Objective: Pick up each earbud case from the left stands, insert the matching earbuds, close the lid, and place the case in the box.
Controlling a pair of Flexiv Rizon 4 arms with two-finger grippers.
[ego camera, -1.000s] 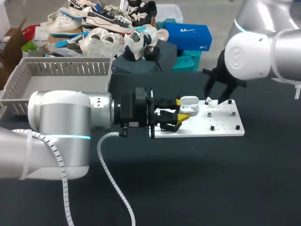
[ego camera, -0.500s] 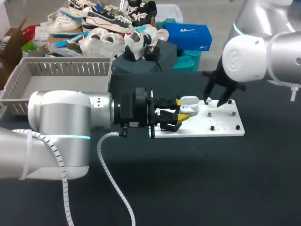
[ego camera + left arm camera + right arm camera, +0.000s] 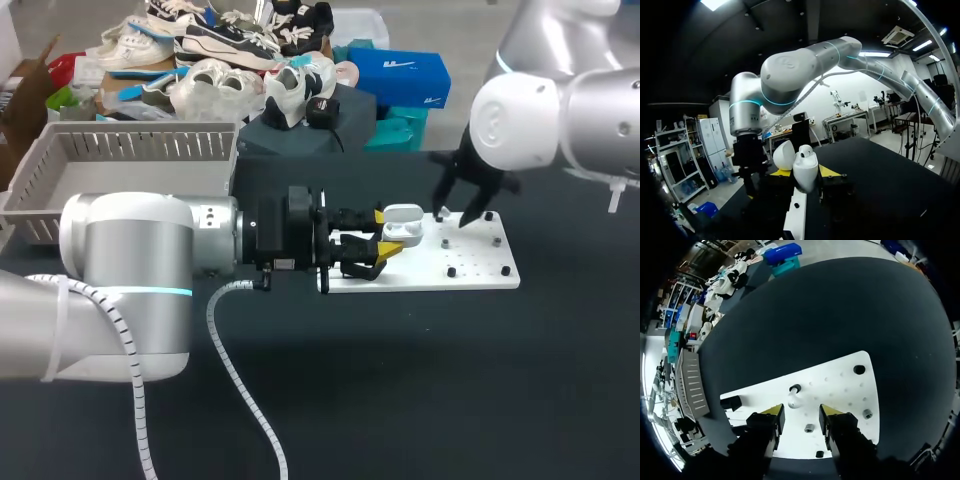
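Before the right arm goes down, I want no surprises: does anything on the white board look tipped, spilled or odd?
Nothing stands out. The left gripper holds the open earbud case, and one earbud rests on the white board under the open right gripper.

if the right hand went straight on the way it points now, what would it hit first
Most likely the small white earbud standing on the white board, just ahead of the right hand and in line with the gap between its open fingers. Depth is hard to judge.
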